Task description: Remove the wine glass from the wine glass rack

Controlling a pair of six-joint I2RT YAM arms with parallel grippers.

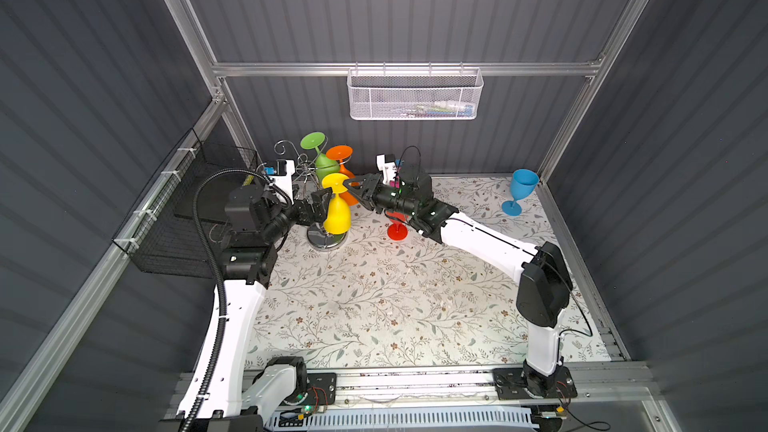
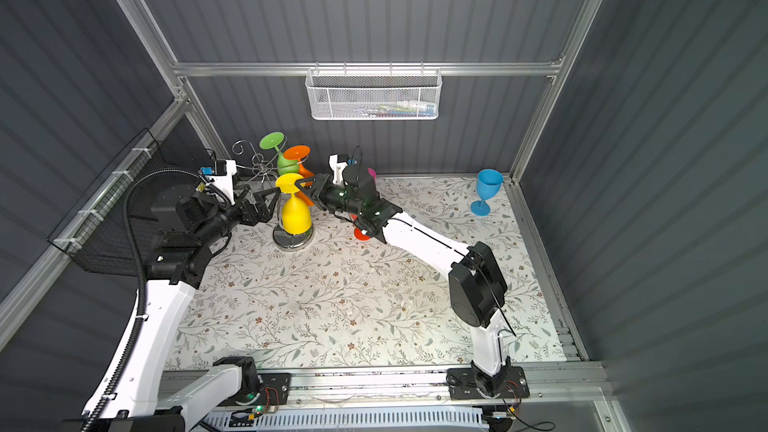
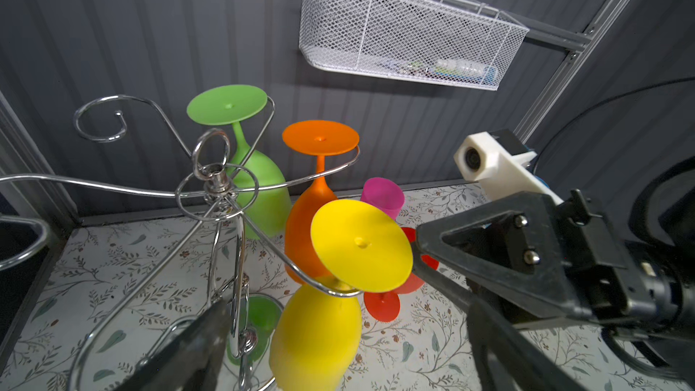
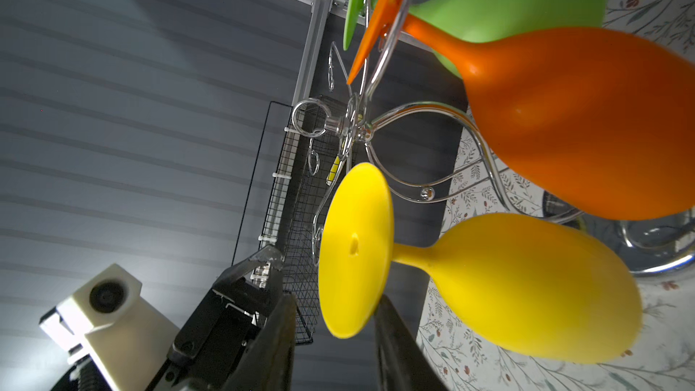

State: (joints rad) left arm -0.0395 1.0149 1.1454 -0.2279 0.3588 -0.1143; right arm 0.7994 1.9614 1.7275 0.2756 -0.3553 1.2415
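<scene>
Right wrist view: right gripper [image 4: 333,302] straddles wine glass [image 4: 526,287] foot

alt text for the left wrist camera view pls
A yellow wine glass hangs upside down from an arm of the chrome wine glass rack, with the right tool open and straddling the rim of its foot. A green glass and an orange glass hang behind it, and a white mesh basket is on the grey wall.

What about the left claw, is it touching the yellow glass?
Apart. The left wrist view shows a clear gap on each side between the yellow glass and the open left gripper.
</scene>
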